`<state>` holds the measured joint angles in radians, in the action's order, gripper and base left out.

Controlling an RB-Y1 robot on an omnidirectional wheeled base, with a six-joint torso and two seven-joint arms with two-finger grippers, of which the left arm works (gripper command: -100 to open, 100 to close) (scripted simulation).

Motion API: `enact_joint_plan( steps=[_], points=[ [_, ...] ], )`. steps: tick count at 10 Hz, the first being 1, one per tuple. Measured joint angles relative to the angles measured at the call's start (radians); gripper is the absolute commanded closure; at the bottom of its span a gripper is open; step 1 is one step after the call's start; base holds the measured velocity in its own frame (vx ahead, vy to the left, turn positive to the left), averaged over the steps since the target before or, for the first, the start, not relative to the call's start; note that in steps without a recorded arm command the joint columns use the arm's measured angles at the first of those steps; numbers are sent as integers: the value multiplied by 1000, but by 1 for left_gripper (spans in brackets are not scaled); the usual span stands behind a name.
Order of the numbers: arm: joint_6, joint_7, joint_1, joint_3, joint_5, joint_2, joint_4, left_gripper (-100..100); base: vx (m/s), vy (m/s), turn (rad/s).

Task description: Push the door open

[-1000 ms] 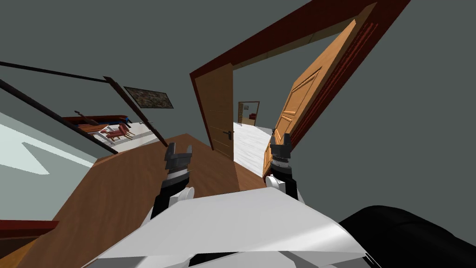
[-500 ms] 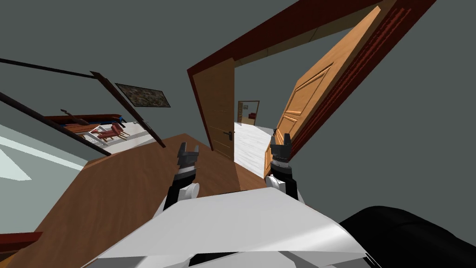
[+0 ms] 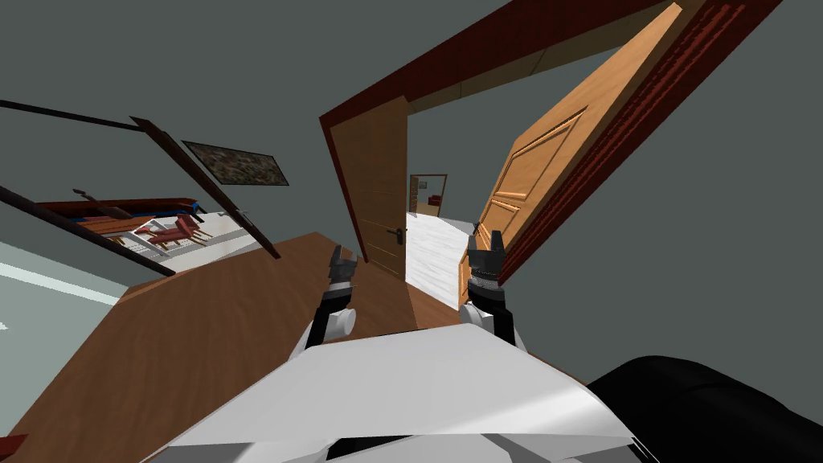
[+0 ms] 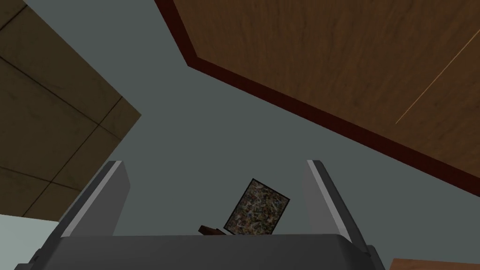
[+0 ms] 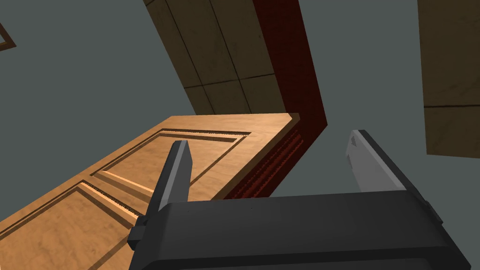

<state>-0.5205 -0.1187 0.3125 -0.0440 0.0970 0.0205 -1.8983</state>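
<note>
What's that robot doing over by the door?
The robot faces a doorway with a dark red frame. Its right gripper, fingers open, is at the lower edge of the light panelled door, which stands swung well open; I cannot tell if they touch. The left gripper, open and holding nothing, hovers over the wooden floor. A white floor shows through the doorway.

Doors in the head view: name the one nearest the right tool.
The panelled light-orange door: the right tool is at its lower edge. The plain darker door stands farther off, to its left.
</note>
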Motion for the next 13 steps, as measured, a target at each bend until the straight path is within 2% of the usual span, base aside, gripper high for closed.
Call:
enact_joint_plan(
  steps=[2,4,7,9,12,13],
  points=[
    [5,7,-52,-23,5,7,68,-100,78,65,-37],
    [13,12,-63,-42,7,10,100,-100,47,43,-21],
    [11,12,-103,-55,13,20,166,-100,43,47,-30],
    [26,16,-153,-71,19,25,220,-100,59,72,-43],
    [26,24,-179,-95,22,27,274,-100,54,50,-28],
    [34,26,-206,-100,24,27,301,-100,39,44,-25]
  ],
)
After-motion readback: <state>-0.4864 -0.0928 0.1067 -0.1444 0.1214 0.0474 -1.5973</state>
